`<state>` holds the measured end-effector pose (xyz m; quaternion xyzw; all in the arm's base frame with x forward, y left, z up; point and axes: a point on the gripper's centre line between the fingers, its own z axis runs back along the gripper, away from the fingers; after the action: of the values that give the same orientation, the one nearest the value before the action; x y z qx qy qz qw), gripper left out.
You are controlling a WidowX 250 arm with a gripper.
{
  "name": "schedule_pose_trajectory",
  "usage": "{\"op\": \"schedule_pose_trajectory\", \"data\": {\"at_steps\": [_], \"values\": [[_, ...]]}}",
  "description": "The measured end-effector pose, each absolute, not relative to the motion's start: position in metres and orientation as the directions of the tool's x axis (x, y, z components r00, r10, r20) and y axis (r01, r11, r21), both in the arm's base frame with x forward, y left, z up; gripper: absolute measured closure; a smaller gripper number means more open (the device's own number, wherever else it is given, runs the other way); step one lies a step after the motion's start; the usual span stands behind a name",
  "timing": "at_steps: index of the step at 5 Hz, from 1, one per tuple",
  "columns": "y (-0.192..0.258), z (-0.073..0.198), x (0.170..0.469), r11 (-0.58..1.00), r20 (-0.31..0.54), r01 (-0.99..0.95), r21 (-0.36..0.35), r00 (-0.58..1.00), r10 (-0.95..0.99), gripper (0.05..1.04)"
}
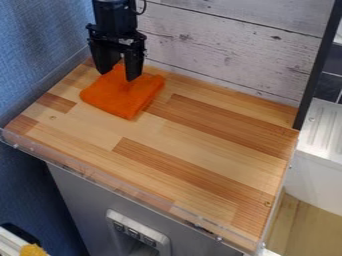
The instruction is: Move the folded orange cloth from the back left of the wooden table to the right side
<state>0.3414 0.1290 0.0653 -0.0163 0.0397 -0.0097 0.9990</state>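
The black gripper (119, 74) hangs down at the upper left of the wooden counter, its two fingers spread apart. Directly below and around its fingertips lies an orange cloth (125, 98), spread mostly flat with its upper part seen between the fingers. Whether the fingertips touch the cloth cannot be told. The upper edge of the cloth is partly hidden behind the gripper.
The wooden counter (194, 135) has a clear plastic lip (120, 186) along its front edge. A whitewashed plank wall (227, 45) rises behind it, a blue wall (40, 45) stands at left, and a black post (317, 67) stands at the back right corner.
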Motion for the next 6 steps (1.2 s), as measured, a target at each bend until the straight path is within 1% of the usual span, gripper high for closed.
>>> {"op": "schedule_pose_trajectory", "data": {"at_steps": [1, 2, 3, 4, 5, 6], "values": [[0.131, 0.065, 0.344, 0.999, -0.058, 0.045, -0.027, 0.997, -0.046, 0.418], [0.132, 0.053, 0.349, 0.996, -0.045, 0.083, -0.023, 0.995, -0.084, 0.720], [0.134, 0.046, 0.356, 0.991, -0.016, 0.135, -0.010, 0.991, -0.136, 0.930], [0.131, 0.037, 0.362, 0.981, 0.002, 0.193, 0.000, 0.981, -0.193, 1.018], [0.129, 0.027, 0.368, 0.968, 0.020, 0.250, 0.009, 0.968, -0.250, 1.024], [0.129, 0.019, 0.368, 0.957, 0.028, 0.289, 0.017, 0.957, -0.289, 1.024]]}}
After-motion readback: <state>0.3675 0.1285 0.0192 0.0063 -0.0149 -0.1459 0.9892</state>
